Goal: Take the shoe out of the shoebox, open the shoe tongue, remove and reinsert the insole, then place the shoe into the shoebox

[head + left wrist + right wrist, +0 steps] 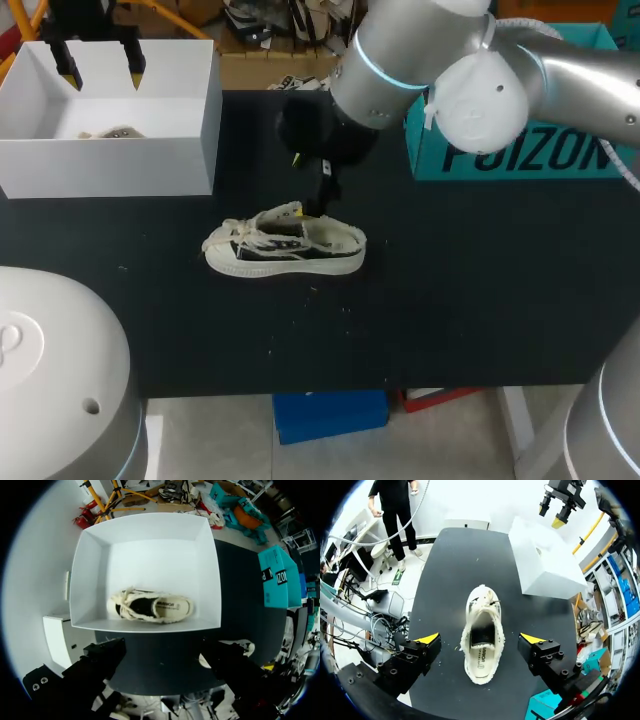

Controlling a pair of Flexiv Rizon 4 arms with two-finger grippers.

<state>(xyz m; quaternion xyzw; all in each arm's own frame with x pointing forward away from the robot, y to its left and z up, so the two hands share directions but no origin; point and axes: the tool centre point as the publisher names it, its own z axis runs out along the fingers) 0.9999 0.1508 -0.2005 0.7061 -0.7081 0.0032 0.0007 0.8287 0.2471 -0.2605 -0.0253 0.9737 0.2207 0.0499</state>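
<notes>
A cream low-top shoe [285, 243] lies on its sole on the black table [460, 300], toe toward the left. My right gripper [318, 178] hangs just above its heel end. In the right wrist view this shoe [481, 630] sits between the wide-open fingers [427, 640], touched by neither. The white shoebox [150, 130] stands at the back left with a second shoe [152, 607] lying inside. Above the box, my left gripper [100, 62] hangs open and holds nothing.
A teal box [520, 150] stands at the back right of the table, beside my right arm. The shoebox's near wall [145, 625] lies just ahead of the left fingers. Bare black table stretches in front of the shoe.
</notes>
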